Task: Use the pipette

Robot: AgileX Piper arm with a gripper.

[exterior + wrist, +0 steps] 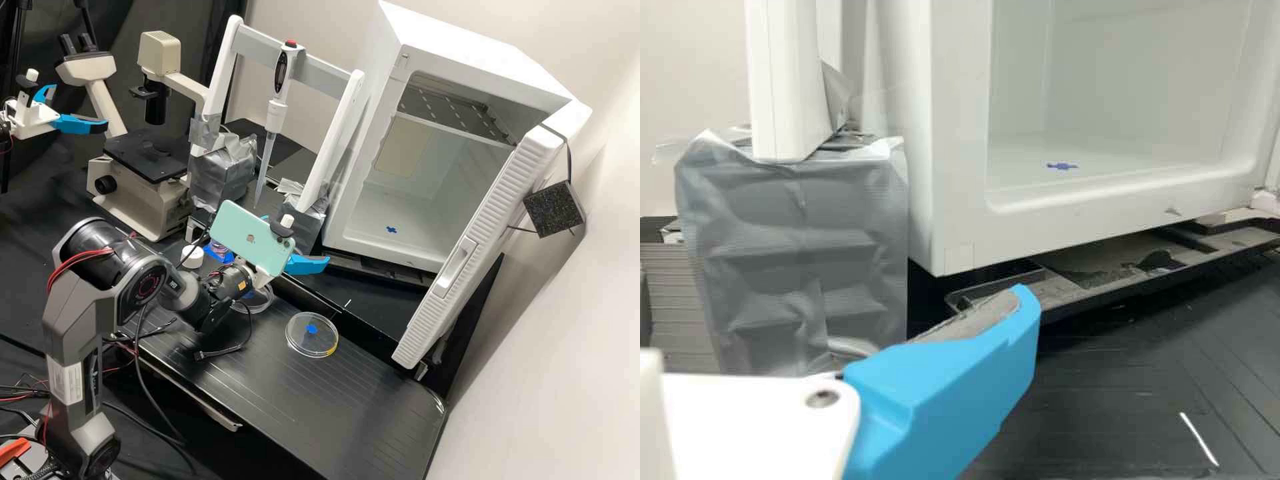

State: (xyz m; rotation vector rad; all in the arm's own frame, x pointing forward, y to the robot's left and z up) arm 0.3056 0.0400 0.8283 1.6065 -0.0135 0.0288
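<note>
The gripper (298, 238) stands open in the high view, its two blue fingers apart and partly behind the green phone, with nothing seen between them. In the wrist view one blue finger of the gripper (952, 385) shows before the taped block. The white pipette (276, 107) with a red button hangs upright, tip down, on the stand's grey crossbar (323, 75), behind and above the gripper. A clear round dish (312, 345) with a blue mark lies on the bench, in front of the gripper.
A white open cabinet (373, 230) stands back right, its door (490, 227) swung forward. Silver-taped blocks (223, 170) hold the stand's legs. A microscope (143, 200) is at the left. A second dish (265, 301) and a white cap (192, 257) lie near the wrist.
</note>
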